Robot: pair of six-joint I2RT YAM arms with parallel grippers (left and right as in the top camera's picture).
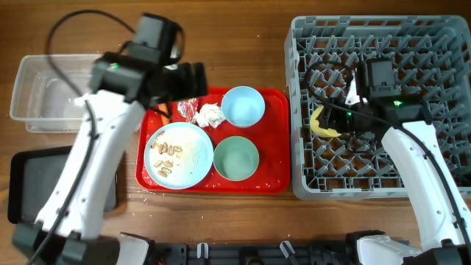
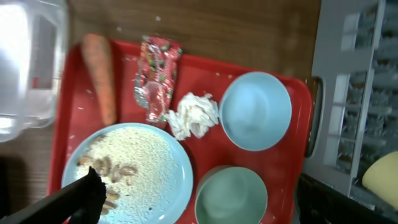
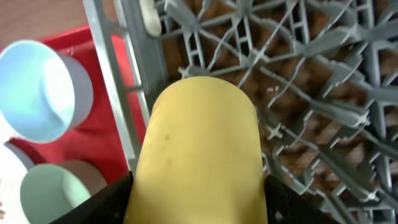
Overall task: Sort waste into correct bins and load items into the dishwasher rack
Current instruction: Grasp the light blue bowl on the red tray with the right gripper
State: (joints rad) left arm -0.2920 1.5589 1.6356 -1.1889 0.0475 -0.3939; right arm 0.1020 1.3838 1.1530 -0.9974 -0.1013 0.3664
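Observation:
My right gripper is opening around the yellow cup, which is on its side just inside the left edge of the grey dishwasher rack; the cup fills the right wrist view. My left gripper is open and empty above the red tray. On the tray lie the orange carrot, red wrapper, white tissue, light-blue bowl, pale-green bowl and the blue plate with beige scraps. In the overhead view my left arm hides most of the carrot.
The clear tub stands at the far left, with the black tray in front of it, partly under my left arm. The red tray lies between the bins and the rack. Wooden table shows behind the tray.

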